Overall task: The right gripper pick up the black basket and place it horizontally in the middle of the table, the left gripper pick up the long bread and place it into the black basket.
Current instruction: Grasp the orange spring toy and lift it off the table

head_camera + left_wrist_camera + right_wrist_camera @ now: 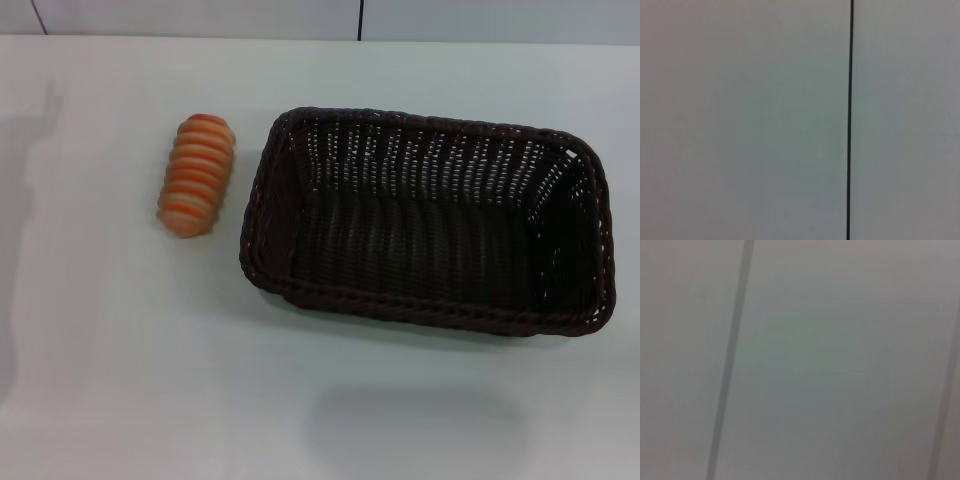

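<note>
The black basket (pixel 425 225) is a large dark woven wicker basket lying with its long side across the white table (pixel 120 380), right of centre in the head view. It is empty. The long bread (pixel 197 175), striped orange and cream, lies on the table just left of the basket, apart from it. Neither gripper shows in any view. The left wrist view and the right wrist view show only pale wall panels with dark seams.
The table's far edge meets a pale panelled wall (pixel 200 15) at the back. Soft shadows fall on the table at the far left and in front of the basket.
</note>
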Robot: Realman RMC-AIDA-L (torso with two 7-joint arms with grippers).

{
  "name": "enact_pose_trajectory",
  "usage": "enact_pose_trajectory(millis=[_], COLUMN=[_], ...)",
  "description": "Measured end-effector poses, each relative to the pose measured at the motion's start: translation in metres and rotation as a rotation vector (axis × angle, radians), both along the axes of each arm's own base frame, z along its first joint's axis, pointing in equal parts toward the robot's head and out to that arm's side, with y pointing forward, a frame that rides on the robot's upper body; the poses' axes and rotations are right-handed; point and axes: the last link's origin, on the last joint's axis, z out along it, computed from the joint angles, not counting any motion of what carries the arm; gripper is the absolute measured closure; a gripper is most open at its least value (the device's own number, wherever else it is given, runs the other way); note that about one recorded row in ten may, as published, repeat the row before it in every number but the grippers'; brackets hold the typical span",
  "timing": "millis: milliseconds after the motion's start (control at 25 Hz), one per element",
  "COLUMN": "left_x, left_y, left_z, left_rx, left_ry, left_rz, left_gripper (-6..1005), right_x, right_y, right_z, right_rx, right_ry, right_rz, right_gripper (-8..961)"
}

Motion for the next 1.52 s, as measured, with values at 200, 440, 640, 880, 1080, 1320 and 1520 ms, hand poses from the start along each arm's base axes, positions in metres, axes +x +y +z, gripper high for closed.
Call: enact_pose_trajectory(millis=[200, 440, 640, 880, 1080, 1320, 1520], left_x=[0.01, 0.025, 0.031, 0.043, 0.063, 0.086, 0.105], left_y=[0.009, 0.022, 0.024, 0.031, 0.034, 0.033, 0.033], left_z=[-0.001, -0.005, -0.005, -0.006, 0.016, 0.048, 0.062], left_rx=[-0.013, -0.039, -0.045, -0.115, -0.189, -0.336, -0.495], left_ry=[0.001, 0.044, 0.044, 0.042, 0.038, 0.062, 0.068], left_rz=[-0.016, -0.034, -0.044, -0.007, 0.072, 0.242, 0.324], left_gripper=[153, 153, 153, 153, 154, 154, 154], right_x=[0.024, 0.023, 0.022, 0.027, 0.029, 0.033, 0.037], right_y=[-0.013, -0.009, -0.005, -0.004, -0.002, 0.001, 0.001], right_z=[0.009, 0.009, 0.007, 0.009, 0.006, -0.001, -0.006], right_rx=[0.016, -0.031, -0.076, -0.088, -0.113, -0.155, -0.183], right_ry=[0.001, -0.1, -0.142, -0.136, -0.167, -0.182, -0.19], right_rz=[-0.054, -0.044, -0.018, -0.011, -0.03, -0.039, -0.038], right_gripper=[560, 561, 561, 560, 559, 560, 561])
